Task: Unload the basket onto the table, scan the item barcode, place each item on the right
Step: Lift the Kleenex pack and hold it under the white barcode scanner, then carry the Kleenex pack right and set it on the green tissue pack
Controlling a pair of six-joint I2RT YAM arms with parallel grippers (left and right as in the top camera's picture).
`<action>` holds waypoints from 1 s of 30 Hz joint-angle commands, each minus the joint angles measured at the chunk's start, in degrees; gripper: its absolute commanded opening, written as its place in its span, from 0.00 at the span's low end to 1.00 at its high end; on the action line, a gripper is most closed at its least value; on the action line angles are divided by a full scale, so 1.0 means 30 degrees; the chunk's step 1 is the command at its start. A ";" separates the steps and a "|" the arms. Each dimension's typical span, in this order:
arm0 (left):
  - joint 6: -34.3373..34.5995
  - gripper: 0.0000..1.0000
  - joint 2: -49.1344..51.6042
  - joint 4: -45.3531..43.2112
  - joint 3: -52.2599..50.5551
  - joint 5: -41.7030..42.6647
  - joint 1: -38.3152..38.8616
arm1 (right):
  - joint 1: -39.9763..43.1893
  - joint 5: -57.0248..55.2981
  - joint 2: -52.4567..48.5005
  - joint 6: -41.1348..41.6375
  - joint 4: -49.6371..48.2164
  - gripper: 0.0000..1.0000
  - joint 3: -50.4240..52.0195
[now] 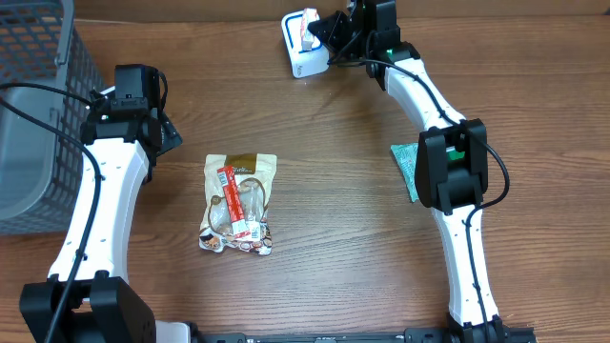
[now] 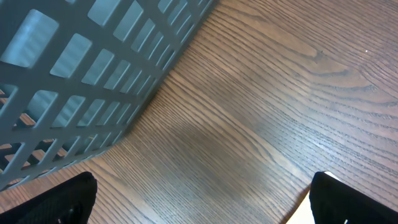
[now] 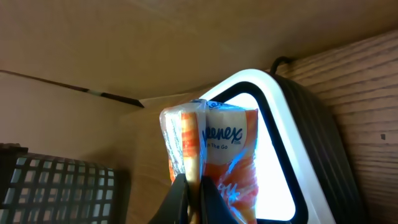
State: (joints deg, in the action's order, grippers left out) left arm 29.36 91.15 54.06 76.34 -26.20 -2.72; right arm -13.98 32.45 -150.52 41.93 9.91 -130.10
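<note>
Tissue pack point(image 3: 217, 155) pinched at its lower end between the closed fingers of the right gripper point(image 3: 193, 186), at the far edge of the table point(image 1: 324, 238), right in front of the scanner point(image 3: 273, 106). Wrapped in orange and white film; reads "Kleenex" in blue script, with "The Go" in smaller letters beneath. In the right wrist view, stands with its long axis running up and away from the fingers, nearly upright, free end on top, printed face turned toward the camera. Partly overlaps the scanner's lit white window and rounded white frame. No barcode to be made out on the visible face. From overhead, sits over the scanner's frame. Nearer the middle of the table, a clear snack bag point(image 1: 238, 205) lying flat, brown band on top and a red label strip across it, lettering too small to read. Just beside the right arm, a green packet point(image 1: 405, 167), half hidden under it. At the left edge, a grey lattice basket point(image 1: 38, 114). Close beside its wall, the left gripper point(image 2: 202, 205), fingers spread wide over bare wood, holding nothing.
</note>
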 commanded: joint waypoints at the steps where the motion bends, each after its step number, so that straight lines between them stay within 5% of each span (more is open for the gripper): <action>1: -0.0357 1.00 0.0080 -0.0051 0.0313 -0.0255 0.0051 | 0.0066 0.1056 0.0168 -0.0495 -0.0073 0.04 -0.0233; 9: -0.0357 1.00 0.0080 -0.0051 0.0313 -0.0255 0.0051 | 0.0452 0.1377 0.3876 -0.2157 0.4029 0.04 -0.0233; 20: -0.0357 1.00 0.0080 -0.0051 0.0313 -0.0255 0.0051 | 0.1421 0.1435 1.0273 -1.0338 2.1915 0.04 -0.0233; 25: -0.0357 0.99 0.0080 -0.0051 0.0313 -0.0255 0.0051 | 0.1778 -0.1945 1.0309 -1.3704 2.8086 0.04 0.0372; 30: -0.0357 1.00 0.0080 -0.0051 0.0313 -0.0255 0.0051 | 0.1661 -0.6149 1.0316 -1.3486 2.9048 0.04 0.2288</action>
State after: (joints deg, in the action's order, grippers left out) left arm 29.36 91.15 54.06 76.34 -26.20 -2.72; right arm -8.58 24.62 -118.80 4.97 97.01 -126.48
